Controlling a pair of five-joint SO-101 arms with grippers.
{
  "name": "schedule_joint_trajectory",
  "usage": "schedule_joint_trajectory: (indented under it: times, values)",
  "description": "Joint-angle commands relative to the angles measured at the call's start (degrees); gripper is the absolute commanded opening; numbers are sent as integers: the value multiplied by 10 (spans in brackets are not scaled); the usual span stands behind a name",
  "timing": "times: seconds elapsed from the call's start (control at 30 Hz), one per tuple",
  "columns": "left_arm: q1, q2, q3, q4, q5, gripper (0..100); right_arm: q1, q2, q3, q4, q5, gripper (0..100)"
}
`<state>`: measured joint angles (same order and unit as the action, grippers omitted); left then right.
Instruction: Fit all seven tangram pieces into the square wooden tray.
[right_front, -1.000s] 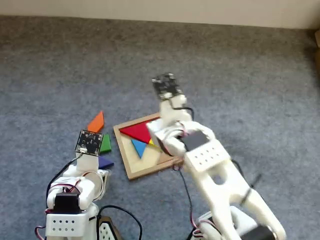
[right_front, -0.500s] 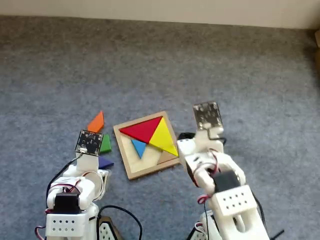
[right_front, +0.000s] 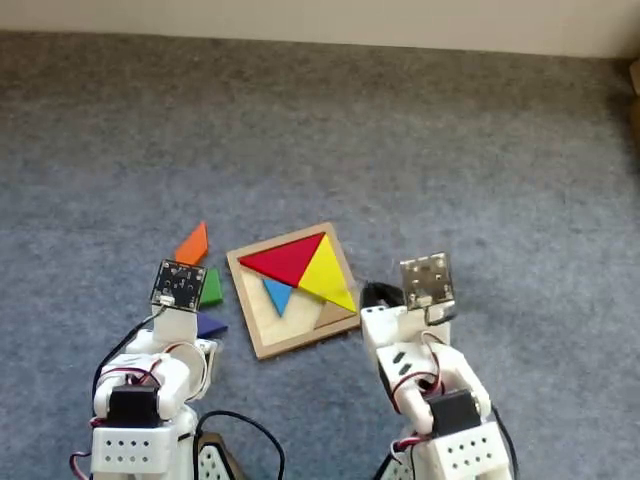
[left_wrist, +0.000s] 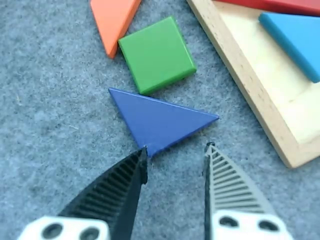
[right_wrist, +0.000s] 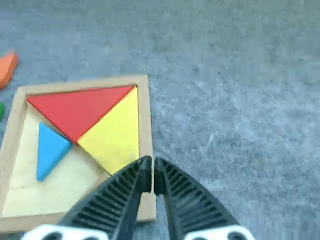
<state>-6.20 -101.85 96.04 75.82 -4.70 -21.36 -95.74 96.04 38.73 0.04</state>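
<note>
Four pieces I count inside the wooden tray (right_front: 296, 323): red triangle (right_front: 285, 260), yellow triangle (right_front: 325, 272), light-blue triangle (right_front: 277, 293), tan triangle. Orange piece (right_front: 193, 243), green square (left_wrist: 157, 54) and dark-blue triangle (left_wrist: 160, 121) lie on open carpet beside its left rim. My left gripper (left_wrist: 175, 152), fingers spread and empty, sits at the dark-blue triangle's edge. My right gripper (right_wrist: 152, 172), fingers nearly together on nothing, hangs over the tray's right rim.

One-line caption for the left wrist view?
Open left gripper poised at the dark blue triangle, beside green square and wooden tray.
</note>
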Motion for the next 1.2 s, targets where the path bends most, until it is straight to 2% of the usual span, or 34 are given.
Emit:
schedule_joint_trajectory:
  times: [0.0, 0.47, 0.6, 0.77, 0.97, 1.17]
  values:
    - [-4, -24, 12, 2, 4, 185, 17, -70, 65, 2, 4, 28]
    - [-3, -24, 11, 2, 5, 186, 112, -88, 77, 165, 4, 28]
    - [-4, -26, 11, 2, 4, 186, 119, -88, 77, 226, 4, 28]
    - [-14, -27, -25, -4, -3, 186, 119, -88, 77, 236, 1, 27]
    - [-60, -24, -145, -3, -191, 186, 119, -88, 77, 237, 1, 27]
    - [-65, -13, -244, 26, -191, 185, 120, -88, 77, 237, 1, 27]
